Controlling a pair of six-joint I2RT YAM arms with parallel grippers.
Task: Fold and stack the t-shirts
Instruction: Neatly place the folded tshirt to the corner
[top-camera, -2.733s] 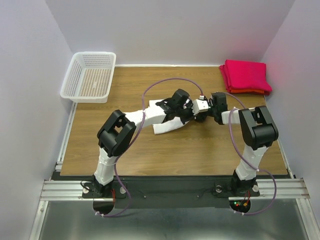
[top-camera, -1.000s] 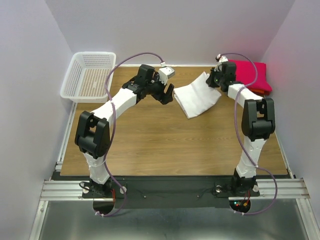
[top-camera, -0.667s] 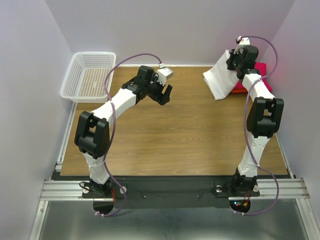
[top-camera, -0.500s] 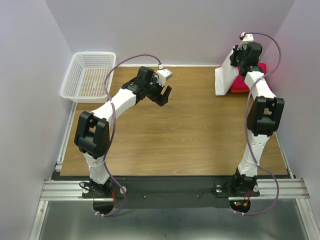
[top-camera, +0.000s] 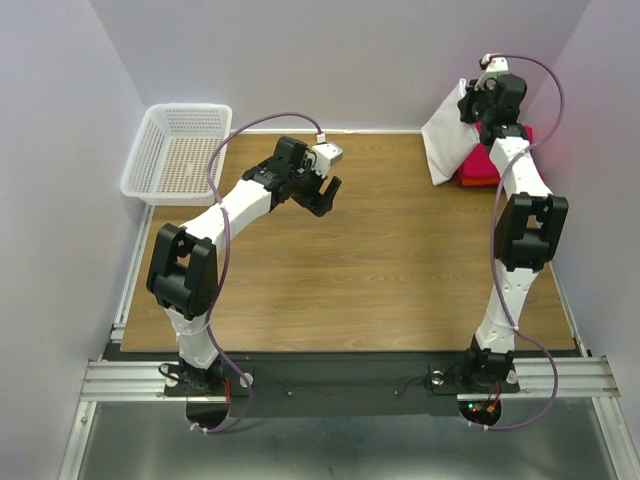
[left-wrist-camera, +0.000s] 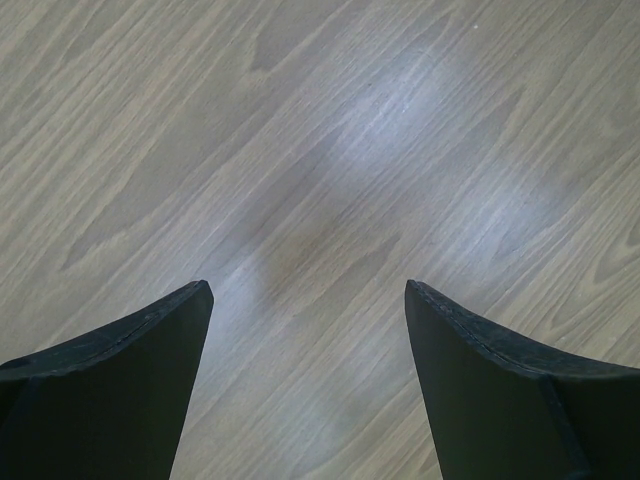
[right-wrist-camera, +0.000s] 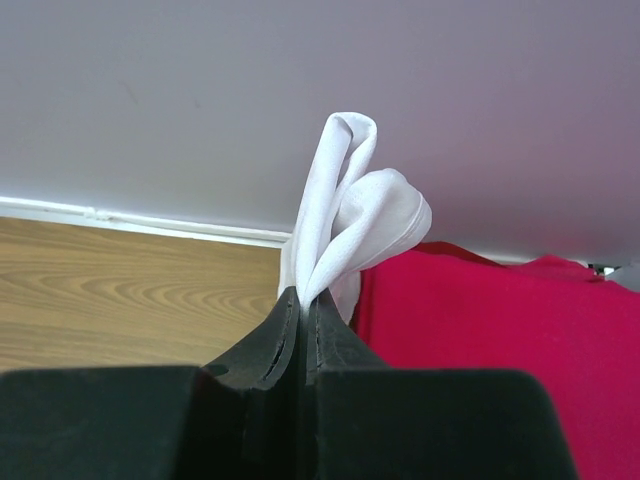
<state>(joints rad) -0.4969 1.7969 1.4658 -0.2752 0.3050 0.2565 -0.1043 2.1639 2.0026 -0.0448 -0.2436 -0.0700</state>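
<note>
I was in a robot lab, not a home. My left arm (top-camera: 235, 205) and my right arm (top-camera: 520, 235) were bolted to metal rails (top-camera: 340, 378) at the near edge of a wooden table (top-camera: 350, 290), and purple cables (top-camera: 262, 122) looped off them. Plain pale walls (top-camera: 330, 60) stood close around the table like a small test booth, and tiny lights (top-camera: 478, 408) glowed by one arm's base.
</note>
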